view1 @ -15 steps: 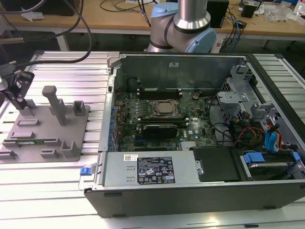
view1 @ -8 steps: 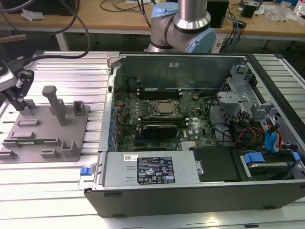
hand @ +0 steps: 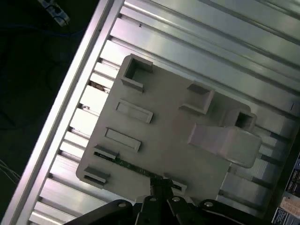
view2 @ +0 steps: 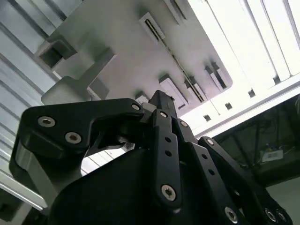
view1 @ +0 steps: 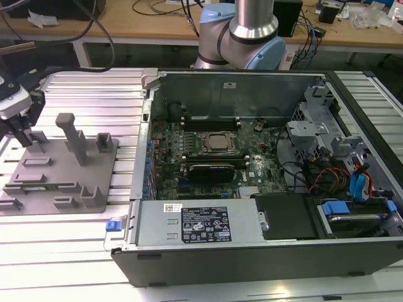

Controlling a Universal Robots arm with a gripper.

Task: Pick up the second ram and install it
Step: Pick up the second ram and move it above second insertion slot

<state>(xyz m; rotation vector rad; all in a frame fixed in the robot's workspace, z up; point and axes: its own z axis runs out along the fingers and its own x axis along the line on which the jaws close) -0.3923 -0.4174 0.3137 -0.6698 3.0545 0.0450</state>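
Ram [view1: 38, 185] not yet picked: stands on edge in its slot along one edge of the plate [view1: 63, 168]. Gripper [view1: 26, 141] hovers over the plate, fingers clenched, empty. Pickup and install in the case [view1: 252, 82] both remain.

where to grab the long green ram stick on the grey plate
Probably mid-length on the long green ram stick, coming straight down from above and pinching its two flat faces: it seems to stand on edge in the grey fixture plate, with raised brackets near its ends and its top edge bare.
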